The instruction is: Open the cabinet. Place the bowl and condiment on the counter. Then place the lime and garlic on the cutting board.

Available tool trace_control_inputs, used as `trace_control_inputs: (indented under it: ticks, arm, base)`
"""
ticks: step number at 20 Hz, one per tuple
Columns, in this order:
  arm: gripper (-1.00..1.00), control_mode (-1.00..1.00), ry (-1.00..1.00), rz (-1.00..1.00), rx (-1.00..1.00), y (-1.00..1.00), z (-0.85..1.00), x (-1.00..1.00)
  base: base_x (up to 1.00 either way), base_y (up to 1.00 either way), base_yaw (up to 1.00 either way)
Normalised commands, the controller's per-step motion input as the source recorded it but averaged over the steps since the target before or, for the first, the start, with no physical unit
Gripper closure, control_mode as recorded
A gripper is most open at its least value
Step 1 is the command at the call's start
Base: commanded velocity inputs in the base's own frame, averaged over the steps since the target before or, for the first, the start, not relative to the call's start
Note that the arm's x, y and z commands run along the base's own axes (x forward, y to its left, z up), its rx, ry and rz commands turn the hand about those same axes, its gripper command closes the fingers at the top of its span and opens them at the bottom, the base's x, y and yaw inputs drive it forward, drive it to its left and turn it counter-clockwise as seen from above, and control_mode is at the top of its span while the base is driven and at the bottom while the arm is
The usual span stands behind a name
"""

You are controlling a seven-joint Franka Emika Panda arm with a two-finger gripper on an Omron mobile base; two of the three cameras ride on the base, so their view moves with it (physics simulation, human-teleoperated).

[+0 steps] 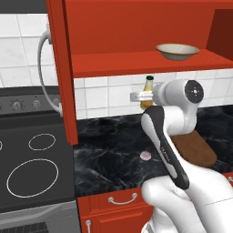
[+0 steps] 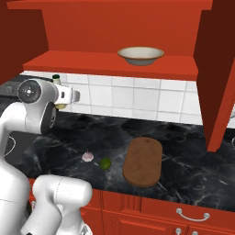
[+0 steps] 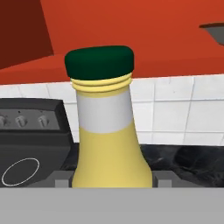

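The red cabinet (image 1: 136, 36) stands open, and the beige bowl (image 1: 177, 51) (image 2: 141, 55) sits on its inner shelf. Just below that shelf, my gripper (image 1: 142, 96) (image 3: 109, 183) is shut on the yellow condiment bottle (image 1: 149, 88) (image 3: 109, 140) with its green cap, held upright over the black counter (image 1: 109, 154). The bottle's cap (image 2: 56, 78) peeks out behind my hand. On the counter lie the pale garlic (image 1: 145, 155) (image 2: 87, 157), the green lime (image 2: 105, 163) and the brown cutting board (image 2: 143, 161) (image 1: 198, 150), which has nothing on it.
The left cabinet door (image 1: 61, 68) hangs open over the counter's edge next to the stovetop (image 1: 32, 168). The right door (image 2: 220, 69) juts out at the far right. Red drawers (image 2: 183, 213) run below the counter.
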Motion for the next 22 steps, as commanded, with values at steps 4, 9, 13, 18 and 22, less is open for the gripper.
trace_control_inputs:
  ticks: [4,9,13,18,22]
  arm:
    - [1.00,-1.00,0.00,0.00,0.00,0.40,-0.41,0.19]
    - [1.00,-1.00,0.00,0.00,0.00,0.34,-0.27,0.28]
    - [1.00,-1.00,0.00,0.00,0.00,0.26,-0.17,0.38]
    - [1.00,-1.00,0.00,0.00,0.00,0.31,-0.16,0.38]
    - [1.00,-1.00,0.00,0.00,0.00,0.35,-0.19,0.31]
  base:
    - [0.00,0.00,0.00]
    - [0.00,0.00,0.00]
    - [0.00,0.00,0.00]
    - [0.00,0.00,0.00]
    - [0.00,0.00,0.00]
